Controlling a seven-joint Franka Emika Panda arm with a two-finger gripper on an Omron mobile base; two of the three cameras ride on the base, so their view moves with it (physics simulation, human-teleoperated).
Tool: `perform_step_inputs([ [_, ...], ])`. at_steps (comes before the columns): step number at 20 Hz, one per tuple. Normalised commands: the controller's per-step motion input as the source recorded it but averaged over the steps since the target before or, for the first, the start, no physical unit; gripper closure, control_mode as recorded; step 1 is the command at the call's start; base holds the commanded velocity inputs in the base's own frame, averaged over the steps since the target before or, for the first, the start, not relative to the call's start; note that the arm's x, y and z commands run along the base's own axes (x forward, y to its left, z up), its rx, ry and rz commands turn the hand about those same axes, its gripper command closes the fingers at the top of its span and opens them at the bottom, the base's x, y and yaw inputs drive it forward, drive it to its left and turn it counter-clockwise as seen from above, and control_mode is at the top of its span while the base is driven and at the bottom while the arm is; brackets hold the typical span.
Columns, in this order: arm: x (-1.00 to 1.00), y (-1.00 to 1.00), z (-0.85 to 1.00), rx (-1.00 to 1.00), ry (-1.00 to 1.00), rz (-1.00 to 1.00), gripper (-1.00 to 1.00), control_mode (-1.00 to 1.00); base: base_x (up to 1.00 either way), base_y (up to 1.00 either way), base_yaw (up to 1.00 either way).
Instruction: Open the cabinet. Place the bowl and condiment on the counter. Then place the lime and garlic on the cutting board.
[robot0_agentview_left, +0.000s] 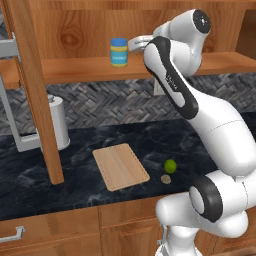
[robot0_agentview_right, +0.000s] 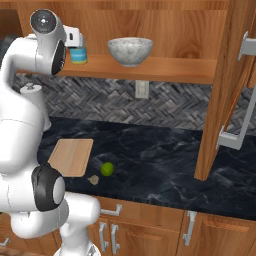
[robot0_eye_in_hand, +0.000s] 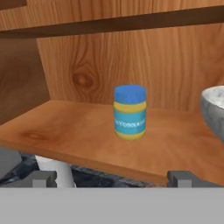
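The cabinet stands open, its doors swung out to both sides. On its shelf the condiment stands upright, with the bowl to its right. My gripper hovers open just in front of the shelf edge, facing the jar and a short way from it, with nothing between its fingers. Down on the counter lies the cutting board. The lime and garlic rest beside the board, near the front edge.
A white paper-towel roll stands at the back of the counter, left of the board. The open door with its grey bar handle juts out over the counter at the right. Low drawers run below.
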Motion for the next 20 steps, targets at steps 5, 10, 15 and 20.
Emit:
perform_step_inputs([
  [5, 0.26, 0.13, 0.0, 0.0, 0.0, 0.0, -1.0, -1.0, 0.0, 0.0, 0.0],
  [10, 0.25, 0.06, -0.01, 0.0, 0.0, 0.0, -1.0, -1.0, 0.0, 0.0, 0.0],
  [15, 0.25, 0.0, -0.02, 0.0, 0.0, 0.0, -1.0, -1.0, 0.0, 0.0, 0.0],
  [20, 0.22, 0.0, -0.04, 0.0, 0.0, 0.0, -1.0, -1.0, 0.0, 0.0, 0.0],
])
